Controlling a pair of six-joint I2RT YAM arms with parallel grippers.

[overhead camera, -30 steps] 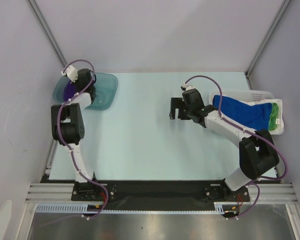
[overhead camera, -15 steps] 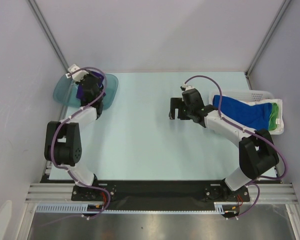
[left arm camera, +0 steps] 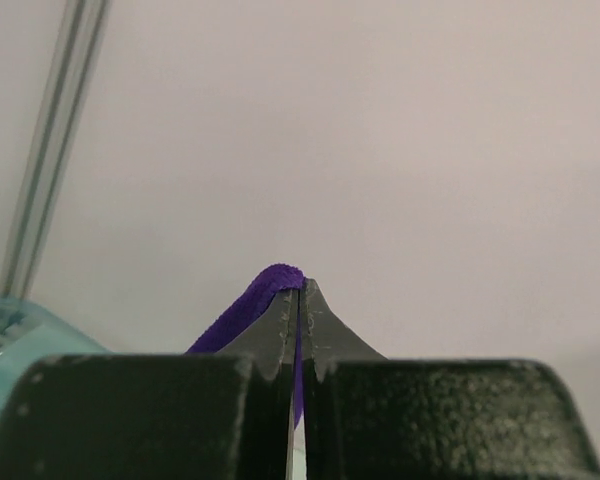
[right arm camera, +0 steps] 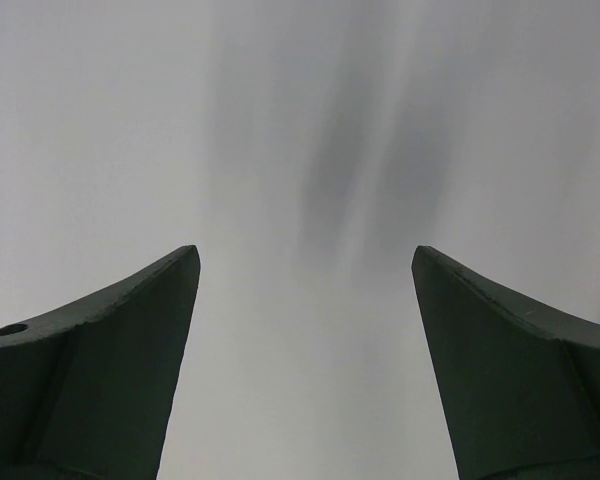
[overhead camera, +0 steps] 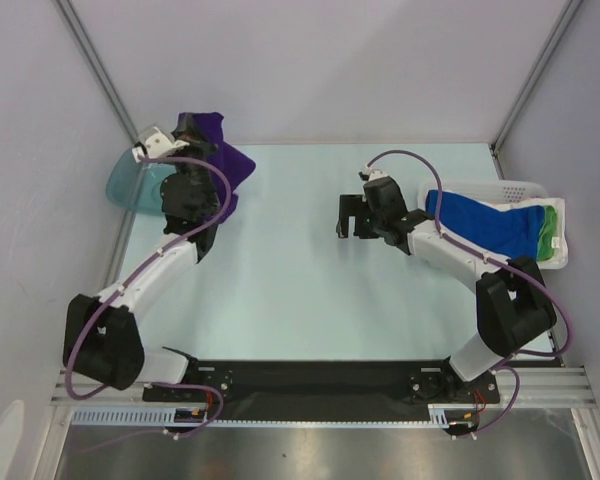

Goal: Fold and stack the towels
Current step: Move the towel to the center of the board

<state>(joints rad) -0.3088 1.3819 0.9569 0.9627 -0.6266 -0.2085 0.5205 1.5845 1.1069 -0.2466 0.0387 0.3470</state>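
my left gripper (overhead camera: 187, 124) sits in the upper left of the overhead view, clenched on the purple towel (overhead camera: 220, 152). in my left wrist view the left gripper (left arm camera: 300, 300) has its jaws pressed together, with a thin fold of the purple towel (left arm camera: 252, 308) pinched between them and curling out on the left side. behind it is only the pale wall. from above, the cloth hangs from the grip in loose bunched folds and spreads down and to the right over the far end of my left arm. the teal tub (overhead camera: 128, 186) is just to the left of it, and a corner of the tub (left arm camera: 5, 345) shows at the lower left of the wrist view. (i cannot tell whether the towel's lower edge touches the tub.)

my right gripper (overhead camera: 351, 217) is right of centre in the overhead view, above the pale table (overhead camera: 300, 300). it is released, with nothing in it. in the right wrist view the right gripper (right arm camera: 305, 262) has its jaws wide apart and only blurred pale surface between them.

the other 2 towels are in the white basket (overhead camera: 480, 186) at the right edge of the frame. the blue towel (overhead camera: 485, 225) lies across most of it, and the green towel (overhead camera: 551, 230) is bunched at its right end, touching the blue one.
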